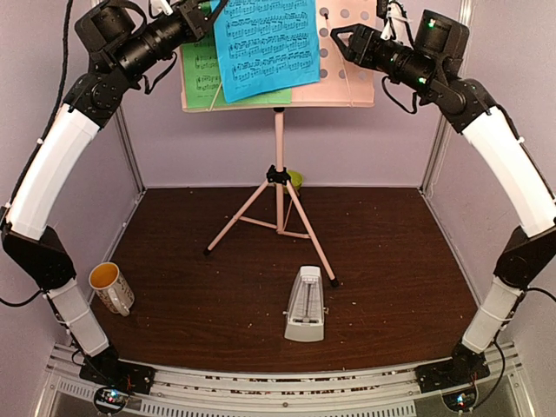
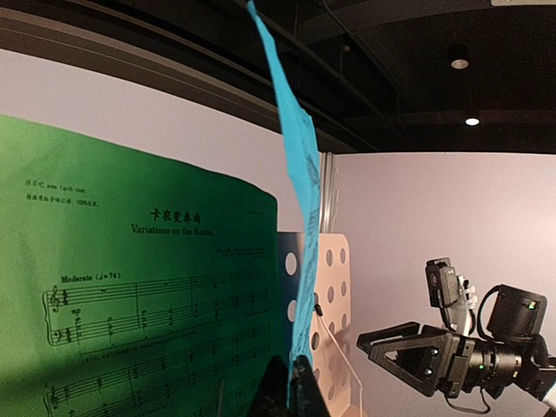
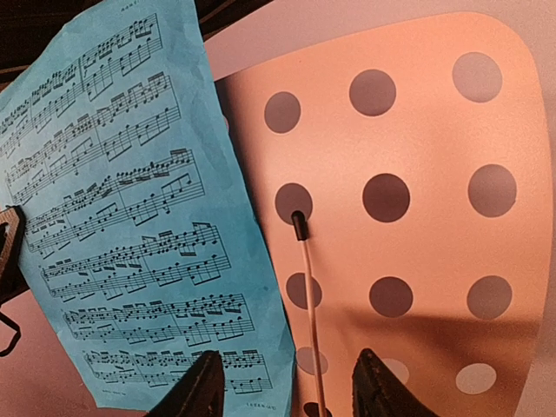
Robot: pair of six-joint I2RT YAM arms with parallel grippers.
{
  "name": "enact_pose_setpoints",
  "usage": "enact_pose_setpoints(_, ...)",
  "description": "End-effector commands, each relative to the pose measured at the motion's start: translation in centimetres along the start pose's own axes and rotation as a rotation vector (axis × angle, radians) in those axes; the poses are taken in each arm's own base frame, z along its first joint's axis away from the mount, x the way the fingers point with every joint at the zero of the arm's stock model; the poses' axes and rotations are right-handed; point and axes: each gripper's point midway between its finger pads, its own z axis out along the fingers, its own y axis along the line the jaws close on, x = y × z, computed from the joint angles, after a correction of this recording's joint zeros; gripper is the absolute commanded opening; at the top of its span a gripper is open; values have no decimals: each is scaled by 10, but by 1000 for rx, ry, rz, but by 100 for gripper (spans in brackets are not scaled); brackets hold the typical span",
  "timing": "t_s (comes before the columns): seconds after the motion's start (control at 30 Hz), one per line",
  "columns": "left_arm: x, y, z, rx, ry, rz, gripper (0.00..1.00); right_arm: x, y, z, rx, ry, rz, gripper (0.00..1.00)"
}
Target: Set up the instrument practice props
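Observation:
The pink music stand (image 1: 347, 82) stands at the back on its tripod. A green sheet (image 1: 198, 78) leans on the left of its perforated desk (image 3: 417, 174). The blue sheet (image 1: 265, 43) hangs tilted in front of the desk, partly over the green sheet (image 2: 130, 278). My left gripper (image 2: 300, 387) is shut on the blue sheet (image 2: 300, 174), seen edge-on. My right gripper (image 3: 291, 387) is open, facing the desk. Its jaws straddle a white wire page holder (image 3: 308, 304). The metronome (image 1: 305, 304) stands on the table, nearer the front.
A patterned mug (image 1: 111, 287) sits at the front left of the dark table. A small lime-green bowl (image 1: 296, 178) peeks out behind the tripod hub. Pale lavender walls close in the back and both sides.

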Motion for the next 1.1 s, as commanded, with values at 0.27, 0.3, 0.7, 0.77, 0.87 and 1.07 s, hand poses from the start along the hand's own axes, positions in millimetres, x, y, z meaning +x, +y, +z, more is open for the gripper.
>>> enact_pose_setpoints(0.27,-21,0,0,4,-80,25,0,12,-5,13,95,12,-111,30)
enact_pose_setpoints(0.3,-20,0,0,6,-77,23,0,12,-7,14,104,13,-113,28)
enact_pose_setpoints(0.7,-12,4,6,-5,-60,43,0,9,-10,15,138,-11,-99,0)
enact_pose_setpoints(0.77,-11,6,7,-12,-61,50,0,9,-7,14,126,-18,-110,0)
enact_pose_setpoints(0.87,-7,8,9,-18,-58,66,0,1,-3,9,127,-52,-134,0)
enact_pose_setpoints(1.07,6,9,23,10,-49,79,0,-6,3,2,108,-115,-150,0)
